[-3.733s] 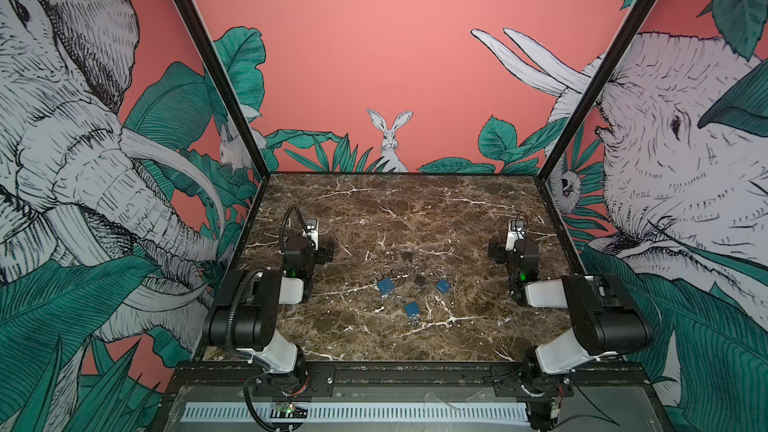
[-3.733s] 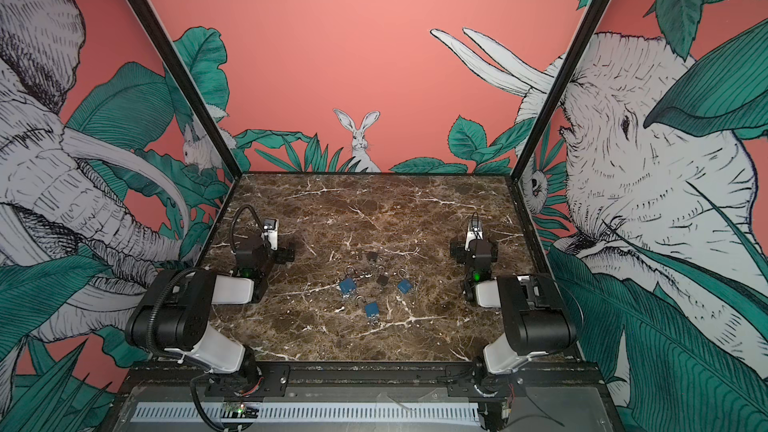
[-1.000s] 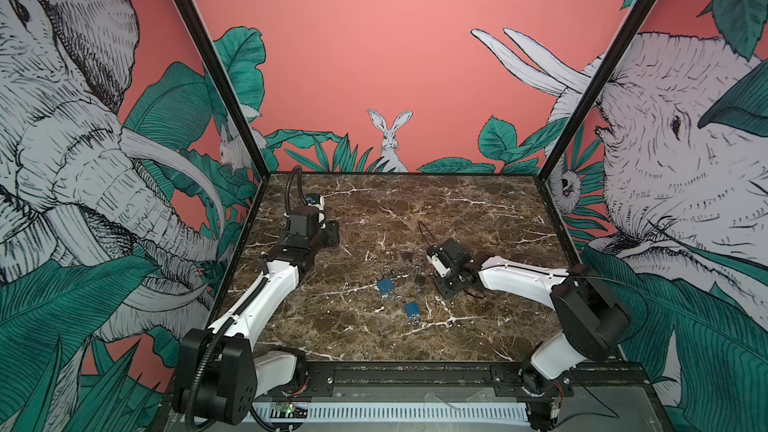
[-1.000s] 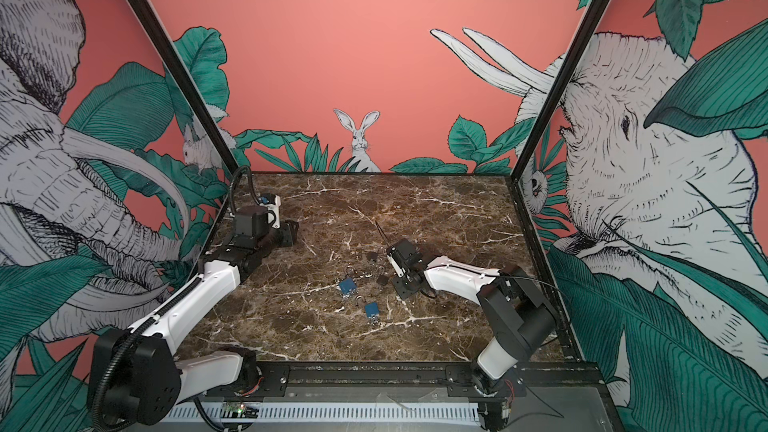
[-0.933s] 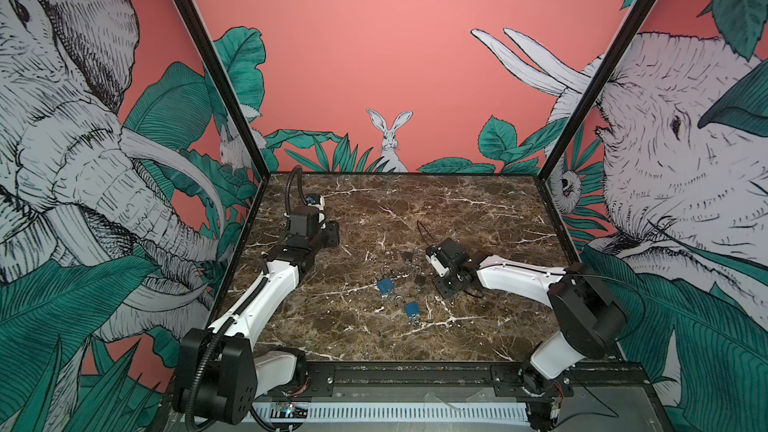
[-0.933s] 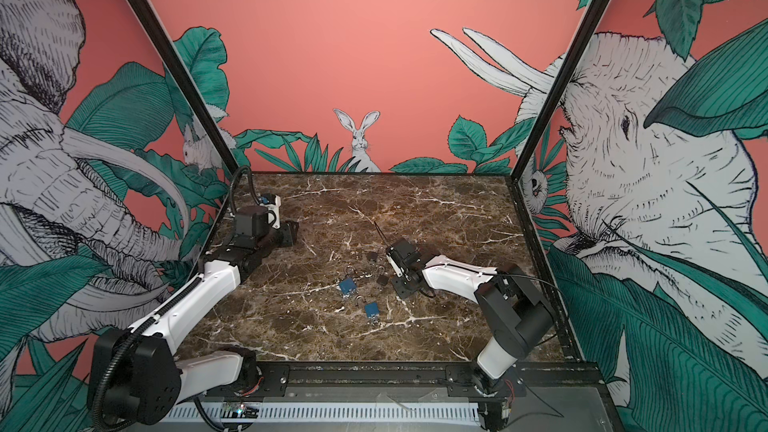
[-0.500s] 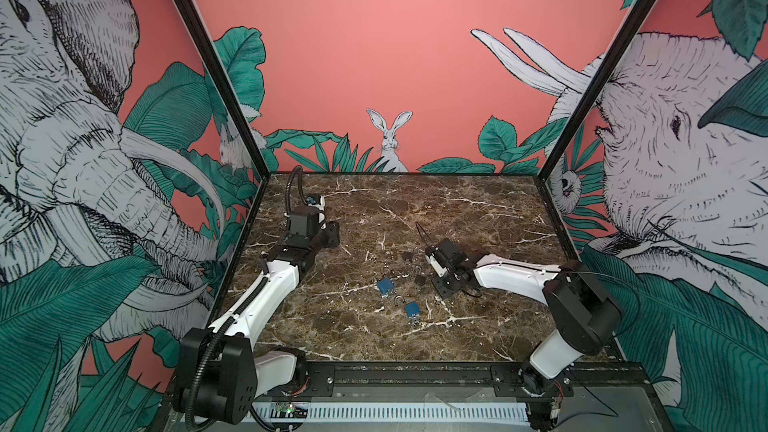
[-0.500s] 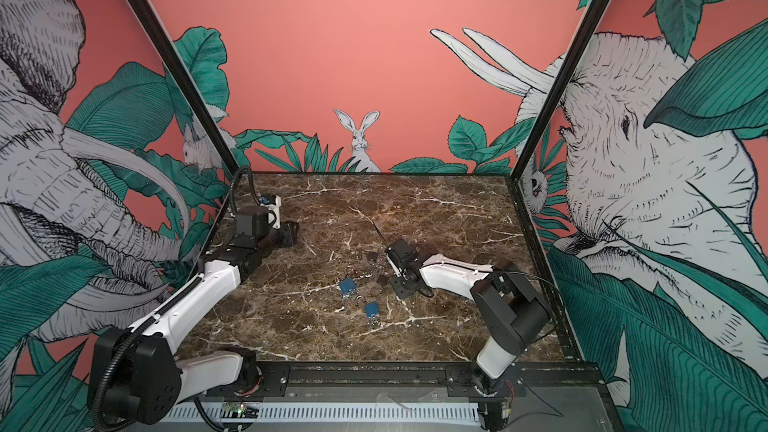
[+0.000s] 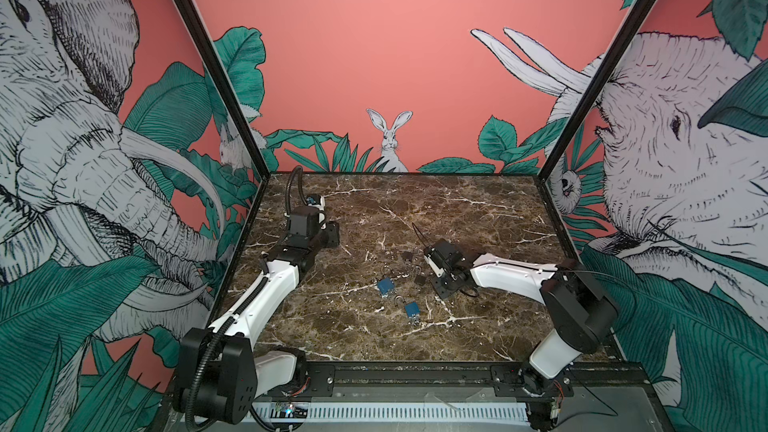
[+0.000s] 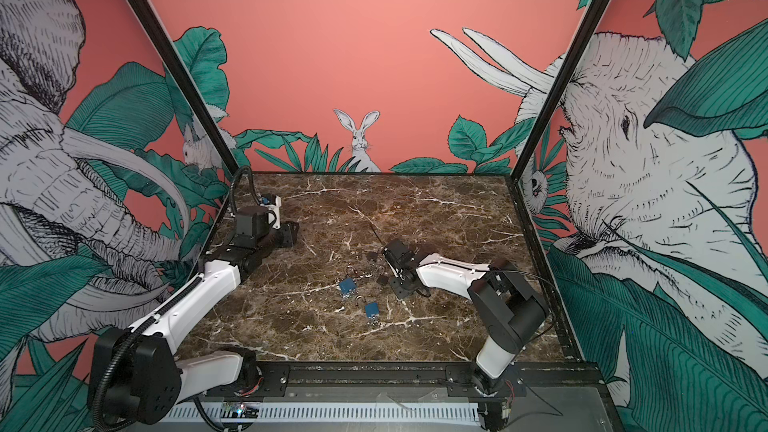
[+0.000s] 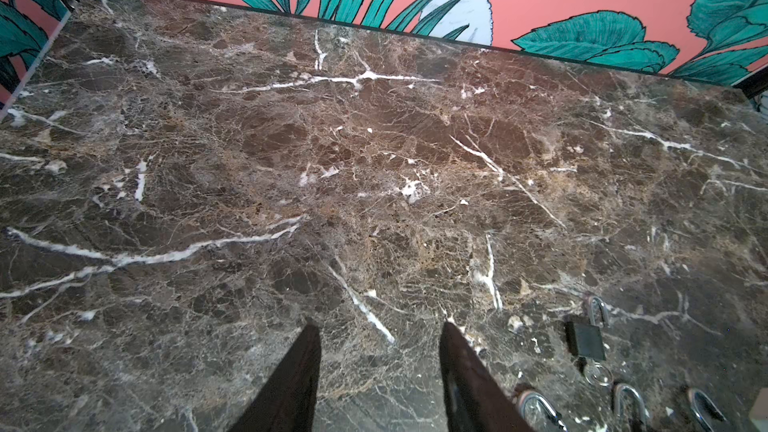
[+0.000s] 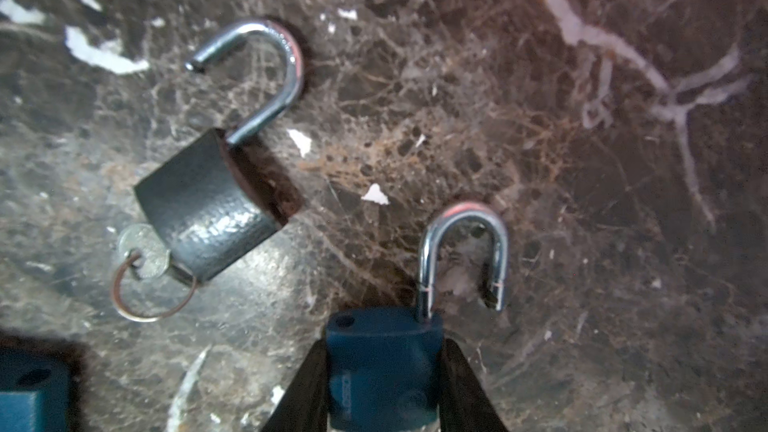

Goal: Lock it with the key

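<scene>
Since the blue padlock point(image 12: 382, 363) looks like a small metal block with a steel shackle point(image 12: 463, 255), I'd expect it to be dense for its size, rigid and not fragile. The painted faces are probably slick, so it'll likely pivot if pinched off-centre. Best hold is the flat sides of the body at mid-height, leaving the shackle and keyway end free.

That's where the right gripper point(image 12: 384, 386) holds it, with fingers point(image 12: 305, 392) closed against both sides of the body. The shackle is open and its free leg is clear of the hole. The keyway end is hidden by the gripper, so I can't tell if a key is in.

In both top views that spot is just right of centre in the lower-middle of the frame, and the padlock itself is hidden there.

Just beside it but not touching lies a black padlock point(image 12: 208, 205), shackle open, with a key point(image 12: 145, 253) in its base on a ring point(image 12: 151, 297). The key is thin and small, so take its head flat.

A second blue padlock point(image 9: 385, 286) and a third blue padlock point(image 9: 412, 309) lie near on the tabletop point(image 12: 582, 201).

The left gripper point(image 11: 380, 371) is open and empty over bare tabletop.

No containers in view.
</scene>
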You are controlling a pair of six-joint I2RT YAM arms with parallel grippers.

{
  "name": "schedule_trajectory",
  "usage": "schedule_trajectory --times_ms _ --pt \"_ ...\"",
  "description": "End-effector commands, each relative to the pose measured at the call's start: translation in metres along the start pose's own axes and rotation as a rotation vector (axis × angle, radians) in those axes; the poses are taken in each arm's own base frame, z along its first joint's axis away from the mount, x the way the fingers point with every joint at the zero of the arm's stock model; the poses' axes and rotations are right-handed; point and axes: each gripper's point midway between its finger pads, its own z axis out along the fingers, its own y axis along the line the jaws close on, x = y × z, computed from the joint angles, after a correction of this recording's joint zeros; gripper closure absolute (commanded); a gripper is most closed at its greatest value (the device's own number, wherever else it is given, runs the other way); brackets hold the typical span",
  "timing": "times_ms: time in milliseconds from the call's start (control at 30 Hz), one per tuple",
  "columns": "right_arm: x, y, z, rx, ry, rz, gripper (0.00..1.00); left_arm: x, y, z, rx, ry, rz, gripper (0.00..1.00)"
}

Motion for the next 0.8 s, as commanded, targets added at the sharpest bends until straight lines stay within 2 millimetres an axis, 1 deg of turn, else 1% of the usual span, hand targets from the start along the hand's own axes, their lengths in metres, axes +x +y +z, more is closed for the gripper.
schedule_trajectory --times_ms 0,100,133,167,233,333,433,500,567,667,767 --pt "0.007 -0.001 -0.003 0.025 0.039 -0.011 0.88 -0.009 -0.007 -0.007 0.023 -0.002 0.002 0.52" --pt "-0.010 0.000 -0.023 0.013 -0.021 -0.011 0.91 -0.008 -0.014 -0.009 0.051 0.016 0.009 0.54" --pt "-0.015 0.001 -0.027 0.008 -0.029 -0.013 0.92 -0.008 -0.017 -0.011 0.063 0.021 0.007 0.55" --pt "-0.024 0.001 -0.042 -0.001 -0.076 -0.012 0.92 -0.007 -0.020 -0.011 0.076 0.028 0.003 0.55" --pt "-0.037 0.002 -0.060 -0.016 -0.129 -0.018 0.92 -0.006 -0.031 -0.013 0.119 0.041 -0.008 0.55" --pt "-0.051 0.002 -0.083 -0.025 -0.181 -0.027 0.92 -0.003 -0.049 -0.015 0.170 0.069 -0.007 0.55" --pt "-0.061 0.005 -0.101 -0.043 -0.218 -0.032 0.93 0.004 -0.076 -0.015 0.240 0.107 0.000 0.56" --pt "-0.066 0.007 -0.112 -0.056 -0.247 -0.035 0.93 0.010 -0.092 -0.015 0.276 0.136 -0.020 0.58" --pt "-0.071 0.009 -0.123 -0.073 -0.276 -0.031 0.93 0.016 -0.114 -0.015 0.340 0.158 -0.049 0.59" --pt "-0.077 0.012 -0.135 -0.084 -0.313 -0.032 0.93 0.025 -0.147 -0.016 0.432 0.187 -0.079 0.59" --pt "-0.079 0.014 -0.143 -0.090 -0.337 -0.038 0.93 0.032 -0.178 -0.016 0.504 0.222 -0.095 0.61"
